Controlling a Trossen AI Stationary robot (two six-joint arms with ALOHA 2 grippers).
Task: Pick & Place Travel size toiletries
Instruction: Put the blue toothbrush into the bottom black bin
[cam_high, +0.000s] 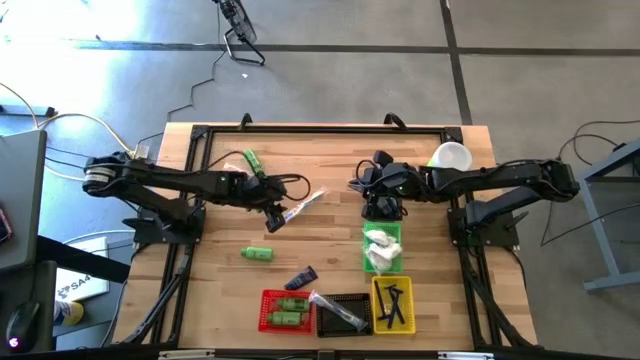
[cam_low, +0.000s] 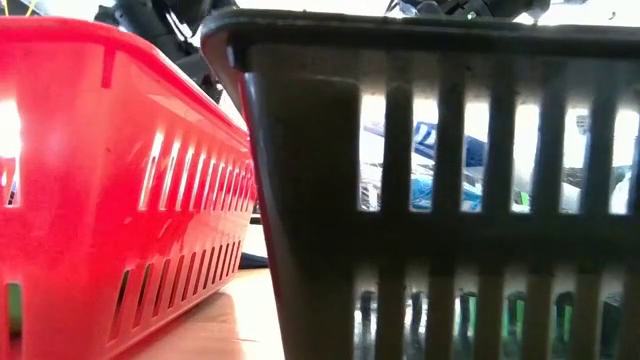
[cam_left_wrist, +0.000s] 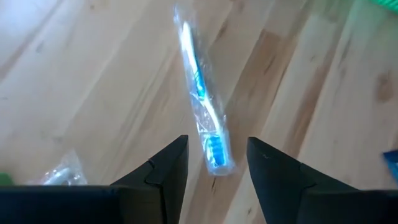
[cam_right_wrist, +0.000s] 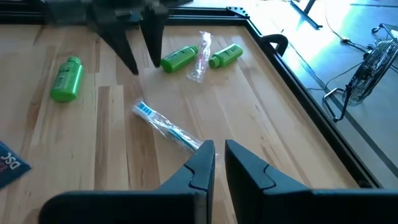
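Lying mid-desk (cam_high: 330, 160), a clear-wrapped blue-and-white toothbrush (cam_left_wrist: 202, 106) sits just beyond the left gripper (cam_left_wrist: 216, 163), whose fingers are parted and empty. The right gripper (cam_right_wrist: 219, 157) is clenched, holding nothing. From the low camera, red and black baskets hide nearly everything.

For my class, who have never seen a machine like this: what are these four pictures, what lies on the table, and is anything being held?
Two dark robot arms work at a wooden table. One picture looks straight down on it. One sits at table height, just behind the red basket and the black basket. One camera rides on each wrist.

The left gripper hangs open above a clear-wrapped toothbrush lying on the wood, not gripping it. The right gripper is nearly shut and holds nothing; it waits above the green basket, near a white cup.

Green bottles lie loose, others in the red basket; the yellow basket holds thin black items.
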